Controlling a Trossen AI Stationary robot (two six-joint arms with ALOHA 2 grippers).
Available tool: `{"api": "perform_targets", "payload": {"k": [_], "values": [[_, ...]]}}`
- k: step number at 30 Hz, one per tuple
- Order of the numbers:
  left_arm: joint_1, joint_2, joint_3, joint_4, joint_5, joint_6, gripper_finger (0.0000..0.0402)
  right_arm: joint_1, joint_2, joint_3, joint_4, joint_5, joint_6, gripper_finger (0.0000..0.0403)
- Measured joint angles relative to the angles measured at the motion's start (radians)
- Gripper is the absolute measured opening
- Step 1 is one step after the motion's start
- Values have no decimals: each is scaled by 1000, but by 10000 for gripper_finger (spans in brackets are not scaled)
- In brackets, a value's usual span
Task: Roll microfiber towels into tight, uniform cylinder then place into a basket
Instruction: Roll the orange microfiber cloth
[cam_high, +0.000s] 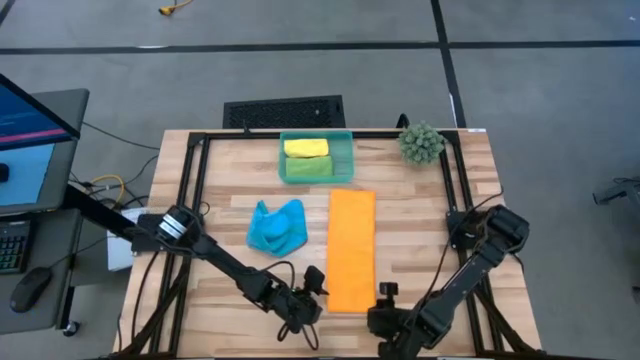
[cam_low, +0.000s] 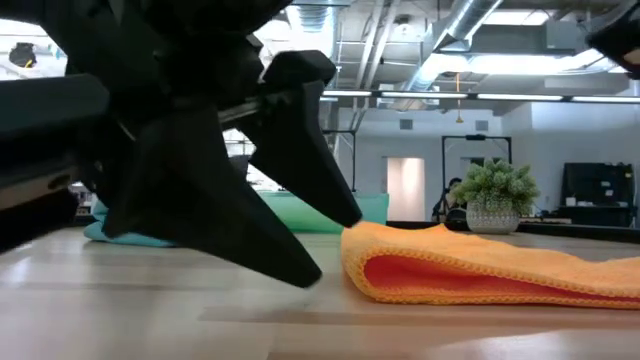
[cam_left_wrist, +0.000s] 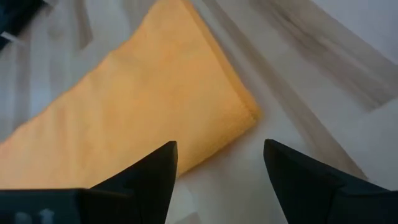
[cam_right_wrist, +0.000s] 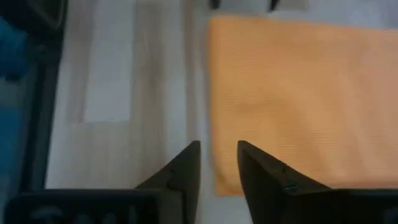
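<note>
**Starting the roll on the orange towel from its near end**

We have the orange towel (cam_high: 351, 250) folded into a long strip down the middle of the bench, its far end just short of the basket (cam_high: 316, 158) at the bench's back edge and its near end close to the front edge. The basket already holds a yellow towel (cam_high: 306, 147) and a green towel (cam_high: 309, 168); the blue towel (cam_high: 276, 226) lies crumpled just beside the orange strip, toward the left edge.

Both grippers sit at the near end of the strip. The left gripper (cam_left_wrist: 221, 177) has its jaws wide apart and empty, hovering over the near left corner of the towel. The right gripper (cam_right_wrist: 217, 171) is at the other near corner with its jaws only narrowly parted, holding nothing that we can see.

We judge the step in hand to be pinching the near edge to begin rolling. To do it well, we should take both corners at the same depth, so the first turn lies square to the strip. The low view shows the folded edge puffed up and loose; we would press that flat first, or the core will be slack. We should then roll toward the basket, keeping both sides level to avoid a cone.
</note>
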Motion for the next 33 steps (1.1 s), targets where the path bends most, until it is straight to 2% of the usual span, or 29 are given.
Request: {"api": "perform_targets", "payload": {"k": [2, 11, 17, 22, 28, 33], "values": [[3, 3, 0, 5, 16, 9, 233, -11, 11, -3, -4, -47, -30, 149], [39, 3, 0, 19, 51, 16, 233, -17, 8, -12, 10, -79, -42, 194], [68, 3, 0, 31, 144, 2, 233, -28, 8, -72, 43, -92, -27, 195], [69, 3, 0, 42, 149, 30, 233, -41, 8, -109, 81, -101, -16, 195], [72, 38, 3, 101, 164, 50, 233, -68, 0, -149, 124, -165, -6, 194], [74, 76, 7, 131, 160, 49, 233, -79, 1, -151, 129, -177, -4, 178]]}}
